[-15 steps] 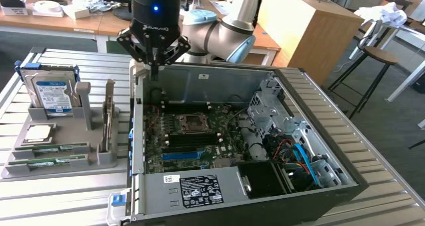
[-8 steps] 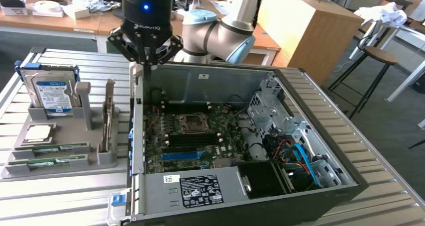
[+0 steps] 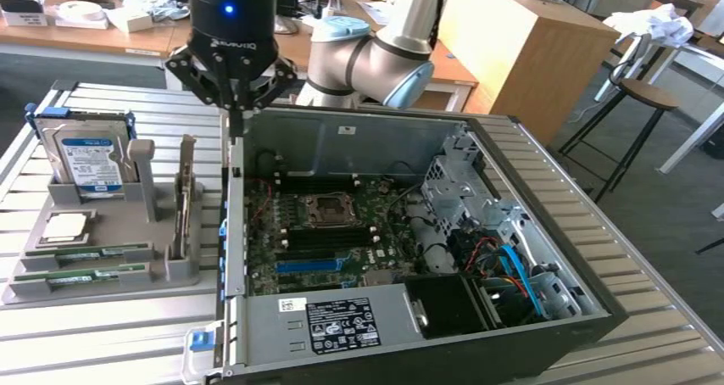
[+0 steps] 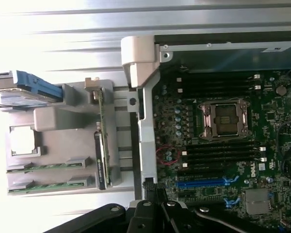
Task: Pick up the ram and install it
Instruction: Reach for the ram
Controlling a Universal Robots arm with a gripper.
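Note:
Two ram sticks, thin green boards, stand on edge in slots of a grey holder tray (image 3: pixel 114 293) at the exterior view's left: one ram (image 3: pixel 100 252) and a second ram (image 3: pixel 81 276) just in front of it. The wrist view has the same pair, ram (image 4: pixel 48 166) and ram (image 4: pixel 48 186). My gripper (image 3: pixel 237 107) hangs shut with nothing in it, above the back end of the open computer case's left wall, well behind and to the right of the sticks. Its dark fingertips (image 4: pixel 153 190) sit over that wall. Black memory slots (image 4: pixel 220 153) lie beside the CPU socket (image 4: pixel 225 119).
On the tray a hard drive (image 3: pixel 85 156) stands upright, an expansion card (image 3: pixel 185 203) stands on edge, and a CPU chip (image 3: pixel 66 226) lies flat. The open case (image 3: pixel 339 139) holds the motherboard (image 3: pixel 328 232), a blue slot (image 4: pixel 203 183), cables and a drive cage (image 3: pixel 476 190).

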